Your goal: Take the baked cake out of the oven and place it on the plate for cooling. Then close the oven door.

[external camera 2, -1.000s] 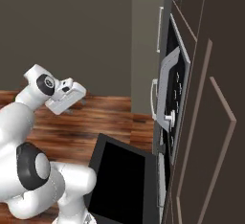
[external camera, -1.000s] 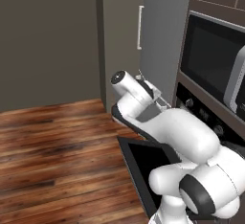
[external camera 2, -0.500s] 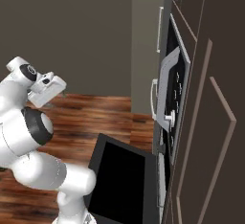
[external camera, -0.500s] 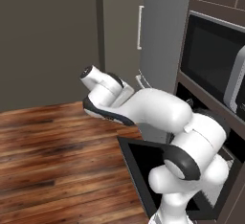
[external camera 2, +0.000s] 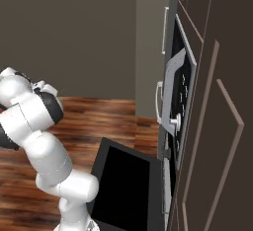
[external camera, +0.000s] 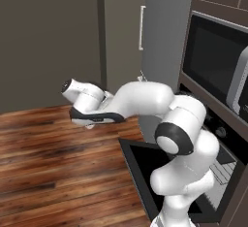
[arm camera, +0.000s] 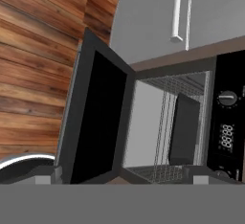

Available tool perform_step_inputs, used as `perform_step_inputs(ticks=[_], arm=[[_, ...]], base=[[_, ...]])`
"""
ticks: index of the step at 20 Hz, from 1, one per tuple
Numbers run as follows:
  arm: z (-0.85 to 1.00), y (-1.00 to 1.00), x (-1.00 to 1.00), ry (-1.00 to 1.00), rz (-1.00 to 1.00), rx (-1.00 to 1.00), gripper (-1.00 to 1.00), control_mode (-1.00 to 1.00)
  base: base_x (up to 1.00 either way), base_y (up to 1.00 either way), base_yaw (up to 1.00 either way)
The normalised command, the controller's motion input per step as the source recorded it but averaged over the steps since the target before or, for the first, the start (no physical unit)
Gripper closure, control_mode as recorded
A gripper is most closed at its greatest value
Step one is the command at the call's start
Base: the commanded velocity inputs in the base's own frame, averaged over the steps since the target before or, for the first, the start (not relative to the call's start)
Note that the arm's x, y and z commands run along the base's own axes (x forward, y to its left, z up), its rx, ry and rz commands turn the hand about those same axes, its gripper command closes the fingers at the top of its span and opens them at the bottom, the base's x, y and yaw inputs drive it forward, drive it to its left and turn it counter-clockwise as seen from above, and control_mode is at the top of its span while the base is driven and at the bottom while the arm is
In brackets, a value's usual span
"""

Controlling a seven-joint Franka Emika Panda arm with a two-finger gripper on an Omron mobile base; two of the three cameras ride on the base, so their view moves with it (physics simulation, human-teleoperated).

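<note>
The black oven (arm camera: 225, 122) stands open, with round knobs and a small display on its panel. Its glass-fronted oven door (arm camera: 95, 117) is folded fully down, seen too in the left base view (external camera: 140, 172) and the right base view (external camera 2: 123, 185). Inside, a dark flat slab (arm camera: 184, 129) lies on a wire rack (arm camera: 165, 122); I cannot tell whether it is the cake. The plate is out of view. My gripper (arm camera: 125, 174) is open and holds nothing, its fingertips far apart. It looks at the oven from well back. My arm (external camera: 126, 102) reaches left over the floor.
A silver-framed microwave (external camera: 218, 61) sits above the oven in brown cabinetry (external camera 2: 217, 126). A grey fridge (external camera: 160, 27) with a long handle stands to the oven's left. Wooden floor (external camera: 48, 163) spreads in front and to the left.
The arm has swung left, away from the fridge and oven, out over the wooden floor. The oven door stays down and the jaws stay open.
</note>
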Motion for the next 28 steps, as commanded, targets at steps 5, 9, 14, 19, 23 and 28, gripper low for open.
perform_step_inputs(ticks=[5, 9, 14, 19, 23, 28], arm=[[-0.68, 0.48, 0.05, 0.0, 0.0, -0.09, -1.0, -1.0], [-0.6, 0.53, 0.08, 0.0, -0.01, -0.07, -1.0, -1.0], [-0.54, 0.38, 0.16, -0.02, -0.05, -0.08, -1.0, -1.0], [-0.62, 0.19, 0.13, -0.11, -0.07, -0.14, -1.0, -1.0], [-0.7, 0.03, 0.01, -0.2, -0.08, -0.18, -1.0, -1.0], [-0.68, 0.0, 0.0, -0.25, -0.09, -0.18, -1.0, -1.0]], base=[[0.0, 0.0, 0.0], [0.0, 0.0, 0.0], [0.0, 0.0, 0.0], [0.0, 0.0, 0.0], [0.0, 0.0, 0.0], [0.0, 0.0, 0.0]])
